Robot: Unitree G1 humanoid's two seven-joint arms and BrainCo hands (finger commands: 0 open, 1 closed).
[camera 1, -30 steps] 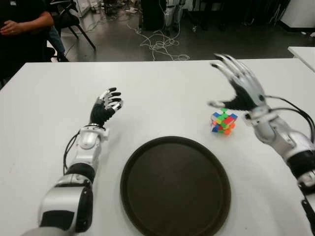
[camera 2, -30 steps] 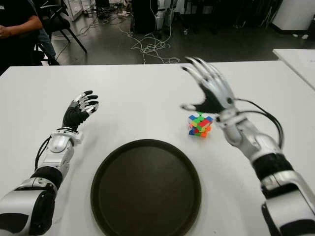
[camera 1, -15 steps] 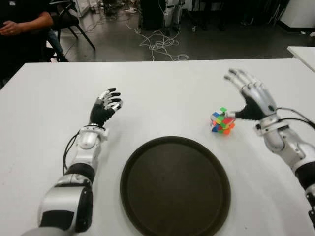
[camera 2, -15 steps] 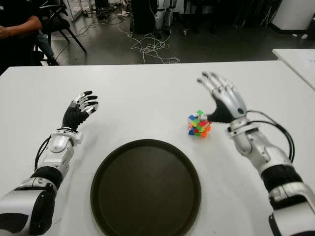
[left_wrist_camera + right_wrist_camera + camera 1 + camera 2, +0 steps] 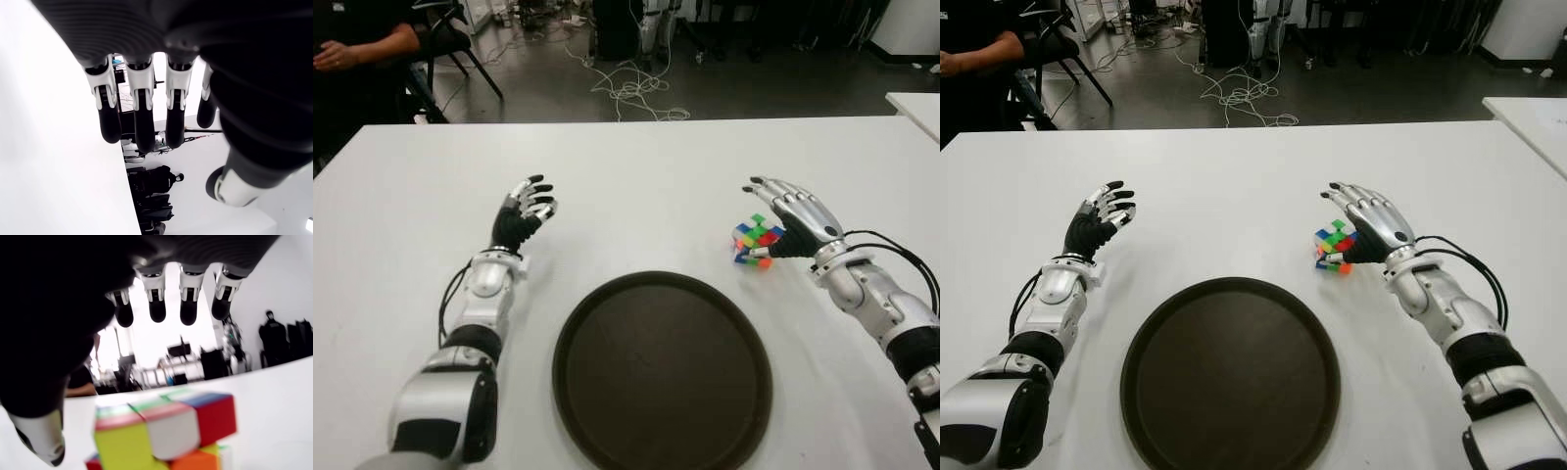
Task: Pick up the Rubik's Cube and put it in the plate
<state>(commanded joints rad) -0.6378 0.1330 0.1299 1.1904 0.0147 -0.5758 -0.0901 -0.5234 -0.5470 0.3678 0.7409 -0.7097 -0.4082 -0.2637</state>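
The Rubik's Cube (image 5: 753,241) stands on the white table (image 5: 636,176), just beyond the right rim of the round dark plate (image 5: 661,372). My right hand (image 5: 783,219) hovers against the cube's right side, its fingers (image 5: 189,303) stretched out over the top and the thumb (image 5: 41,443) low by the front face. The fingers are spread, not closed on the cube. My left hand (image 5: 522,213) shows on the left of the plate, fingers relaxed and holding nothing.
A person (image 5: 357,49) sits beyond the table's far left corner beside a chair (image 5: 455,39). Cables (image 5: 631,88) lie on the floor behind the table. Another white table's corner (image 5: 915,103) shows at the far right.
My right hand has come down from high above the table and moved in over the cube. The cube, the plate and my left hand have not moved.
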